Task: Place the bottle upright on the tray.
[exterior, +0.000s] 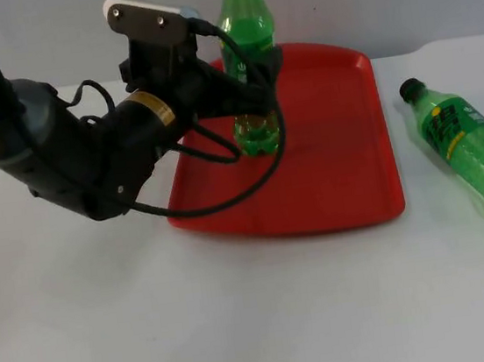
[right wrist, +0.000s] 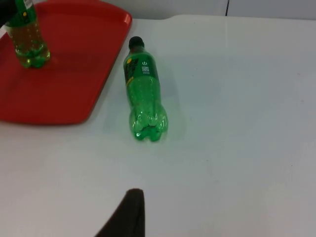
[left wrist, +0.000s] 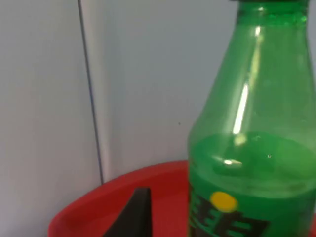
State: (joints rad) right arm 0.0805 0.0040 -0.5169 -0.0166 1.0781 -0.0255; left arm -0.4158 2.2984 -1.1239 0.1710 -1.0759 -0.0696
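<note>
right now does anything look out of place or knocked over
Yes: a second green bottle lies on its side on the white table, right of the red tray, off it. The other green bottle stands upright on the tray, with the left gripper at its middle. No spill shows.
</note>
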